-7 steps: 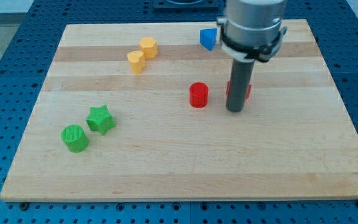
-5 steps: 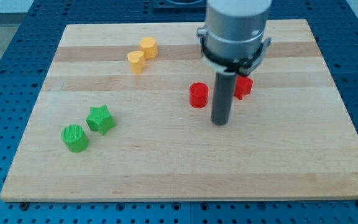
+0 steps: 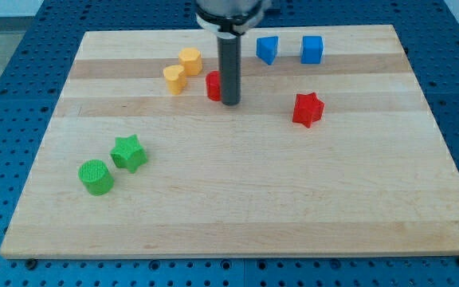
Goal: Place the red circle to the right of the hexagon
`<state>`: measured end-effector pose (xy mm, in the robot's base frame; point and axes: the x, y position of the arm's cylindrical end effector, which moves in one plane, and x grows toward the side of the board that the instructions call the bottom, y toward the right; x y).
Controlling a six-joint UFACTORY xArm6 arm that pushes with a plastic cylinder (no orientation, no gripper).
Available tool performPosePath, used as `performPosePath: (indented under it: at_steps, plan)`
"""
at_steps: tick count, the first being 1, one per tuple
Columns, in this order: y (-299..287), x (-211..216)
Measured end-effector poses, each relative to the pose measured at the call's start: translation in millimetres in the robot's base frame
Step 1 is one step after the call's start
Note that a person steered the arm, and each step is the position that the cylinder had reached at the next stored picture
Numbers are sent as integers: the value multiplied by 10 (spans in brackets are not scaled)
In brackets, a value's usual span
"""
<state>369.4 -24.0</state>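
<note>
The red circle (image 3: 213, 85) sits right of the two yellow blocks, partly hidden behind the rod. My tip (image 3: 230, 102) rests on the board, touching the circle's right side. The yellow hexagon (image 3: 190, 60) lies up and left of the circle, with a gap between them. A second yellow block (image 3: 174, 79), rounded in shape, sits just below and left of the hexagon.
A red star (image 3: 307, 109) lies right of my tip. Two blue blocks (image 3: 268, 49) (image 3: 312, 49) sit near the board's top edge. A green star (image 3: 128, 153) and a green circle (image 3: 96, 176) lie at the lower left. The wooden board (image 3: 237, 199) lies on a blue pegboard.
My tip swept from right of the red circle up and to the left. The red circle moved up-left with it, from mid-board to beside the yellow blocks. The red star and blue blocks are now uncovered.
</note>
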Motion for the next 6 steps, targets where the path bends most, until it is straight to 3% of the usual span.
performPosePath:
  at_steps: [2,3,4,6]
  plan:
    - [94,-328]
    - [178,177]
    - [-191,188]
    - [-116,-269]
